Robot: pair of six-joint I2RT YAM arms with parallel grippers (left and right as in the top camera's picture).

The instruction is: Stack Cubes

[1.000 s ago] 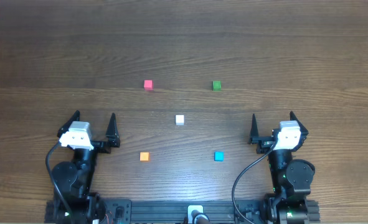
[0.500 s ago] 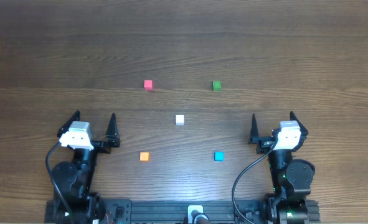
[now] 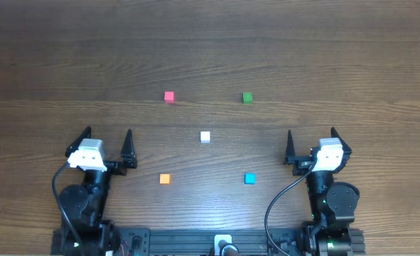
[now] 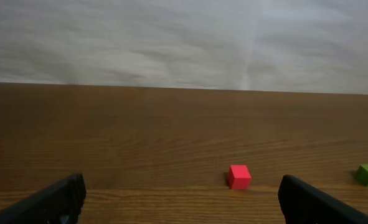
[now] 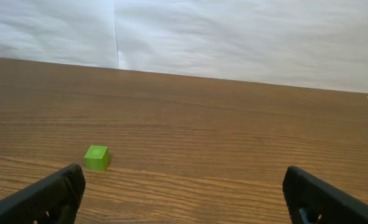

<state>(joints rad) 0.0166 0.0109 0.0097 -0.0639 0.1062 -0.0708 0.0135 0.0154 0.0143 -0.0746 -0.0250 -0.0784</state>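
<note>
Five small cubes sit apart on the brown wooden table (image 3: 352, 57), and none is stacked on another. The small white cube (image 3: 205, 136) is in the middle. The small pink-red cube (image 3: 169, 97) and the small green cube (image 3: 247, 97) sit farther from the arms, the pink-red one on the left side and the green one on the right. The small orange cube (image 3: 165, 179) and the small blue cube (image 3: 249, 178) sit nearer the arms, orange on the left and blue on the right.

The left gripper (image 3: 109, 133) is near the left arm's base, left of the orange cube and not touching it. Its fingers are spread wide and hold nothing. The right gripper (image 3: 311, 132) is near the right arm's base, right of the blue cube. Its fingers are spread wide too, with nothing between them.

A white wall (image 4: 171, 37) stands behind the far edge of the table.
</note>
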